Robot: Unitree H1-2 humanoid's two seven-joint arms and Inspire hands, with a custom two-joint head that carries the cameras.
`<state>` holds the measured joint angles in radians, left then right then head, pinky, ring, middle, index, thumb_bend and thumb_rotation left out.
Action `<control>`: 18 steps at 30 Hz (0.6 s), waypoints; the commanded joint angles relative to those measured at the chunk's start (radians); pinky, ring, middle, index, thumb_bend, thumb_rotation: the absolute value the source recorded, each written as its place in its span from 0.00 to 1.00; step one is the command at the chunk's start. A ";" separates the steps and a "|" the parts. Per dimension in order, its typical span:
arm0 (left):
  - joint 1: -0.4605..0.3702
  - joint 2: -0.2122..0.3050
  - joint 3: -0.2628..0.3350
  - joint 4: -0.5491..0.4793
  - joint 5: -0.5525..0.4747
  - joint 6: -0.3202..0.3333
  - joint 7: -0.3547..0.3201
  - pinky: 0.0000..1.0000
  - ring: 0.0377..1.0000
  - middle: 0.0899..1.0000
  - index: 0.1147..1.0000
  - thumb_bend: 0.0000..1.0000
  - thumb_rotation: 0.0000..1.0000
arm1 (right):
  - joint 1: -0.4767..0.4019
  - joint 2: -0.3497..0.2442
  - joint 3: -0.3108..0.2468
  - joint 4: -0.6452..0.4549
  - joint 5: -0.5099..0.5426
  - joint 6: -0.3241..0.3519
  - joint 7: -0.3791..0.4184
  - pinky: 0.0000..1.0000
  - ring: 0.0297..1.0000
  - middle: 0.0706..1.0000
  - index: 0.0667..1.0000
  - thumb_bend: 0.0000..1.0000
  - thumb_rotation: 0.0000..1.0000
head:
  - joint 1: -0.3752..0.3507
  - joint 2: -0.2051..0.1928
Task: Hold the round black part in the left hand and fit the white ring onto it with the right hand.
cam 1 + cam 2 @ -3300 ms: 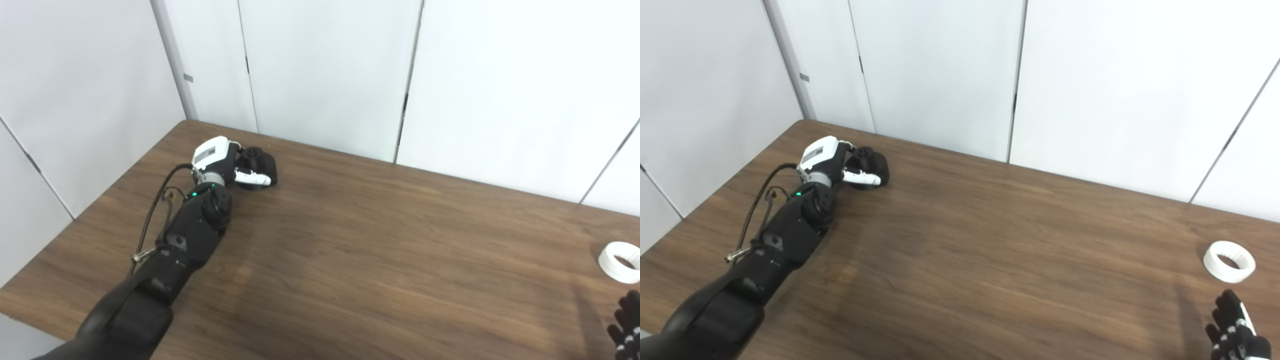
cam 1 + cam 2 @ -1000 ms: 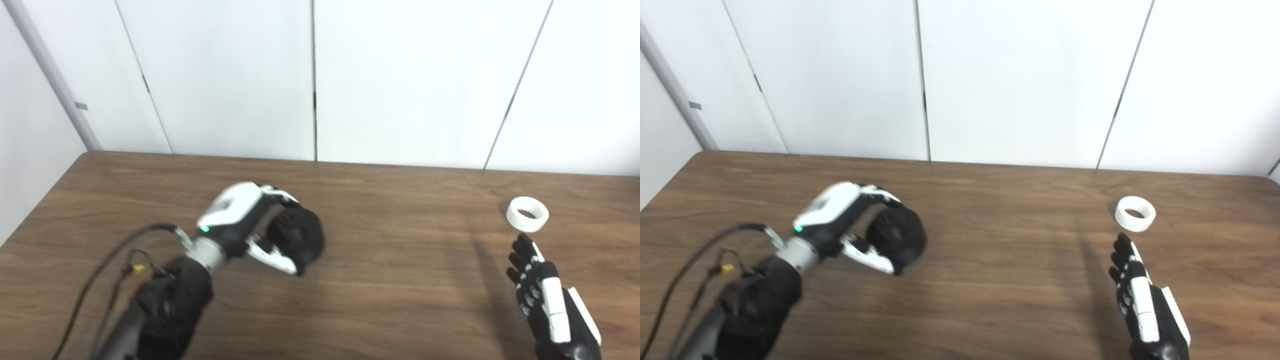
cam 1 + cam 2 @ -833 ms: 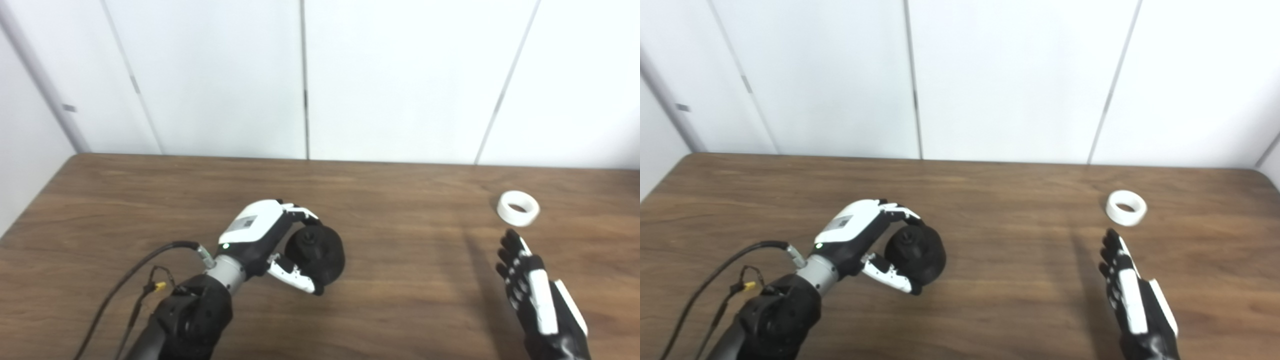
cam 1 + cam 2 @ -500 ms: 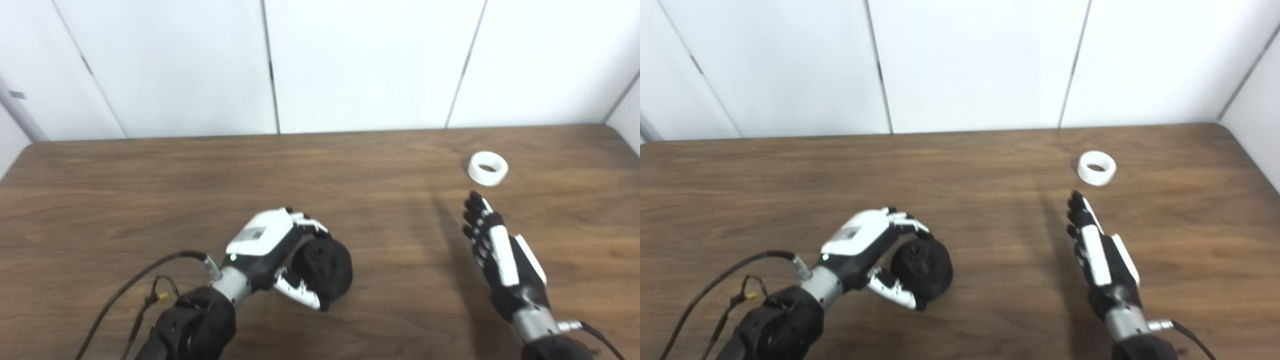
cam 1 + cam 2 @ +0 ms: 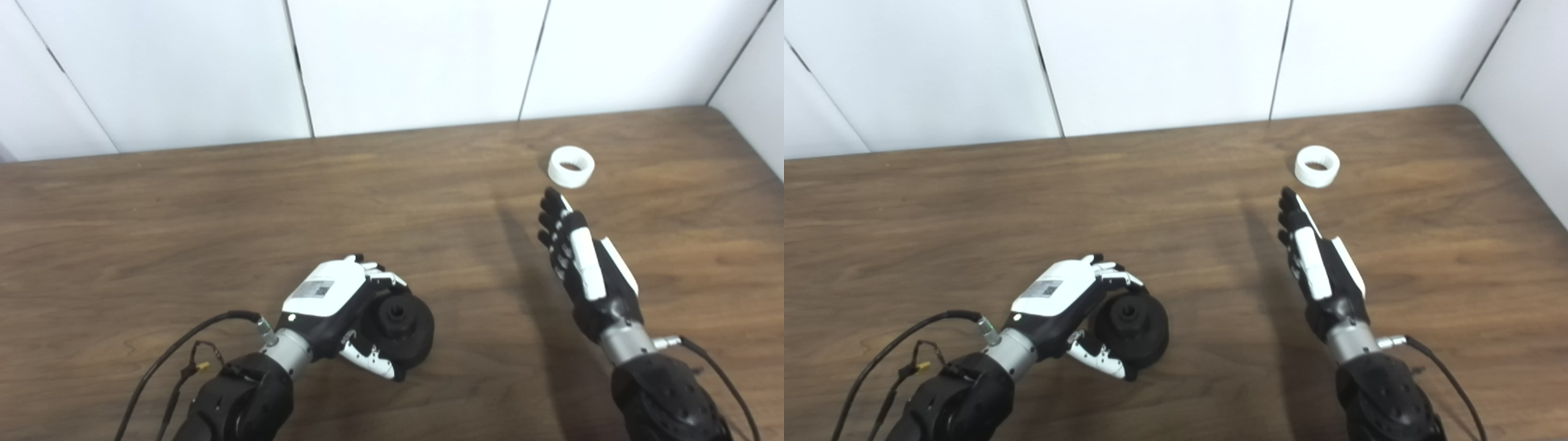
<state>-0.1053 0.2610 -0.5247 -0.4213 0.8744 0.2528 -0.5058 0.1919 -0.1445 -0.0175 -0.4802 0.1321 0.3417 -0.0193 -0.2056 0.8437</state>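
Left robot hand (image 5: 334, 306) has carried the round black part (image 5: 401, 324) in from the far table corner, fingers clamped round it. Right robot hand (image 5: 582, 260), fingers apart and empty, has stayed in place; white ring (image 5: 571, 166) lies just beyond its fingertips, ready for pickup.

A dark wood-grain table (image 5: 184, 214) fills most of the view. Behind it stand plain white wall panels (image 5: 416, 55) split by thin dark seams; another white panel (image 5: 1528, 98) closes the right corner. Light is even.
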 commanded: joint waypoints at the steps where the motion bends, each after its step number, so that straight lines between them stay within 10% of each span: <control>1: 0.000 0.005 -0.005 0.012 0.027 -0.017 -0.007 1.00 0.90 0.77 0.41 0.52 0.05 | -0.040 0.040 -0.004 -0.041 -0.001 -0.015 -0.007 1.00 1.00 1.00 1.00 0.64 1.00 | 0.002 0.003; 18: 0.018 0.002 0.014 0.074 0.045 -0.055 0.010 1.00 0.90 0.77 0.41 0.52 0.06 | -0.048 0.030 -0.006 -0.026 0.003 -0.018 -0.010 1.00 1.00 0.99 1.00 0.68 1.00 | -0.022 0.014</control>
<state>-0.0885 0.2449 -0.5077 -0.3889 0.8997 0.2023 -0.4836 0.1874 -0.1444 -0.0161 -0.4812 0.1327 0.3440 -0.0306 -0.2286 0.8575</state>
